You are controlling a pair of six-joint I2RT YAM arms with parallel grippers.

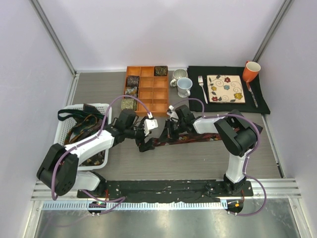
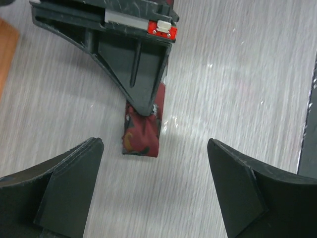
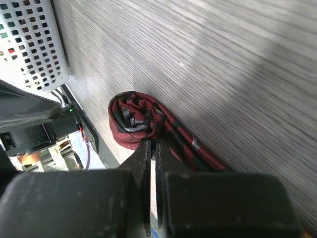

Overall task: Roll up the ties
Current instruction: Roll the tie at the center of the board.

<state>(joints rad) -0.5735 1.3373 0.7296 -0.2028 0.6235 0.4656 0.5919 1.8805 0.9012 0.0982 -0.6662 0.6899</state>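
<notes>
Grey wood-grain desk (image 1: 198,163), maroon tie (image 1: 198,139) stretched out on the near side of the orange tray (image 1: 148,94). Right claw (image 3: 152,146) pressed together, pinning the started coil; left claw (image 2: 154,143) spread wide beside it. Best bet: hold that coil tight, turn evenly.

No writing or numbers can be read.

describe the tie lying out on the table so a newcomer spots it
Start at the orange divided tray at the back of the table. Just in front of it, a maroon tie lies flat on the tabletop. It is the only tie laid out as a strip; the rest sit rolled in the tray or heaped in the white basket.
</notes>
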